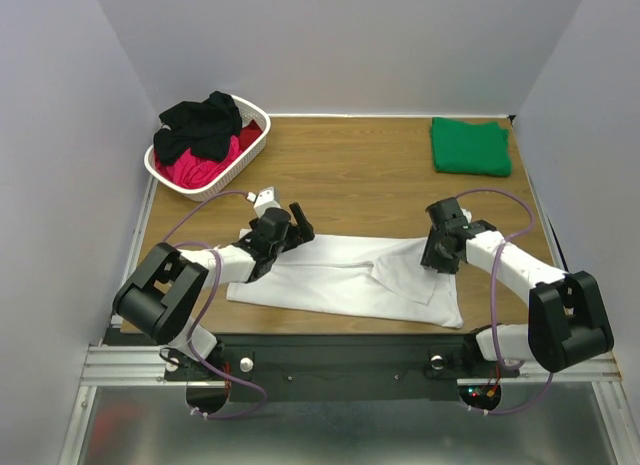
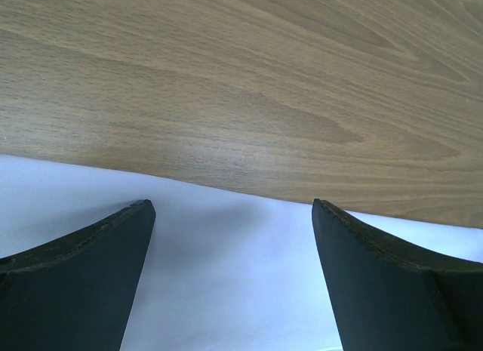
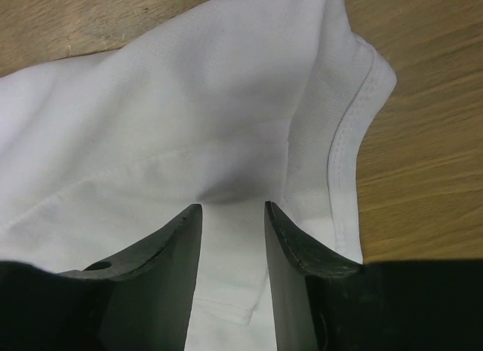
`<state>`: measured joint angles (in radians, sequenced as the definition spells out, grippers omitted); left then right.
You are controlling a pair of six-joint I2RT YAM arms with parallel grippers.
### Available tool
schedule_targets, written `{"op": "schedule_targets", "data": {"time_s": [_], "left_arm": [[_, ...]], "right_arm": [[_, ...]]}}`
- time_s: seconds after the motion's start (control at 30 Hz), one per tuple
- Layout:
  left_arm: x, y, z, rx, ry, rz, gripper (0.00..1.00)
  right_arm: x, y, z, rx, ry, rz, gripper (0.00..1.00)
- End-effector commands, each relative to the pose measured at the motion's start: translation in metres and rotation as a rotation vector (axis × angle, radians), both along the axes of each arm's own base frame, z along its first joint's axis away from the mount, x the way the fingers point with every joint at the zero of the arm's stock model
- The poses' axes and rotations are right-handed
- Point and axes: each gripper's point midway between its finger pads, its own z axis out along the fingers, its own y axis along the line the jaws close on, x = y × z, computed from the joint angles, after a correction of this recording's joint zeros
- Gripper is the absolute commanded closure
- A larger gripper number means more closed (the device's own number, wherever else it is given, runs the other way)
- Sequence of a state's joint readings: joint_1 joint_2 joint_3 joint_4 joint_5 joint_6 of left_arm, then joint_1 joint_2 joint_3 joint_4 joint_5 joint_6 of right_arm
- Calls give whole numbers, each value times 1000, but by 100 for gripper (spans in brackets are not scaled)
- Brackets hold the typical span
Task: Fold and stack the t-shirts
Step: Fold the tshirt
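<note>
Folding step is on the white t-shirt [image 1: 330, 280]. It lies flat on the near part of the tabletop [image 1: 350, 175], between the two arms, and its right end looks doubled over. The green t-shirt [image 1: 470, 145] sits folded at the far right corner, well apart. The black t-shirt [image 1: 200, 120] and red/pink t-shirt [image 1: 200, 170] are in the basket [image 1: 255, 120] at far left, not yet done.

Left hand [image 2: 234, 207]: jaws wide open with nothing in them, over the shirt's far edge at its left end, bare wood just past the tips.

Right hand [image 3: 232, 207]: jaws stand partway in, astride a small ridge of white cloth just beside the sleeve hem [image 3: 343, 177]. They do not bite it yet.

How I'd run it:
- Confirm the right pinch before any lift. Thin cloth, so it probably slips out of a half-set grip.
- If the right end is two layers, take both — top layer only and the fold likely slides apart.
- Bring the left hand straight down on the far edge and pinch the edge itself, not mid-panel.
- Match heights, then move both hands together with the cloth lightly taut between them.
- Lift low — a high lift likely drags the near edge and skews the fold.
- Lay the edge down before you release.
</note>
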<state>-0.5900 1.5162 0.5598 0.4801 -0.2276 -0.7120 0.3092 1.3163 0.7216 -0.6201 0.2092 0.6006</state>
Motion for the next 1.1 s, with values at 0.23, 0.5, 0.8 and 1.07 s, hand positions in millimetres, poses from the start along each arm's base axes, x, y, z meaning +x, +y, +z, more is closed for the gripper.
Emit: {"op": "schedule_targets", "data": {"time_s": [0.23,0.5,0.8,1.07], "left_arm": [[10,31,-7,30,13,63,1],[14,24,-4,20,12,39,2],[12,23,-10,15,28,34,2],[12,23,-10,18,29,31,2]], "right_arm": [[3,4,0,14,-20,-1,59],[4,4,-3,16,-34,2,60],[18,19,10,84,-96,30,65],[13,20,-7,76,-54,40,71]]}}
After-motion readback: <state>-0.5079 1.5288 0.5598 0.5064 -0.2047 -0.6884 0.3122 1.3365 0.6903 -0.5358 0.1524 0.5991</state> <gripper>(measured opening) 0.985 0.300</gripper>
